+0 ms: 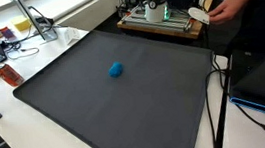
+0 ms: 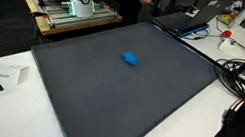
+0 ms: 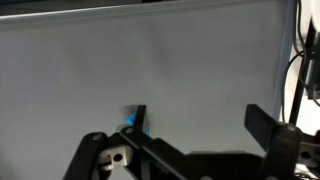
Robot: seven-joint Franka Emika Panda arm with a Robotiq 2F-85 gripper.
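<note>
At the left of my wrist view the blue lump (image 3: pixel 130 124) peeks out behind a finger (image 3: pixel 140 116). My gripper (image 3: pixel 197 118) hangs released and empty. The lump lies mid-mat (image 1: pixel 65 102) and looks light and soft; I'd pinch across its middle.

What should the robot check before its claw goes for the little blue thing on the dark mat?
1. Claw open: ok, its fingers stand wide apart.
2. Small blue rounded lump in sight: ok, it lies on the dark grey mat.
3. Lump centred between the fingers: not ok, in the wrist view it peeks out beside one finger.
4. Person's hand off the mat: ok, it is beyond the far edge.
5. Claw's height above the mat: ok, it hangs well clear.
</note>
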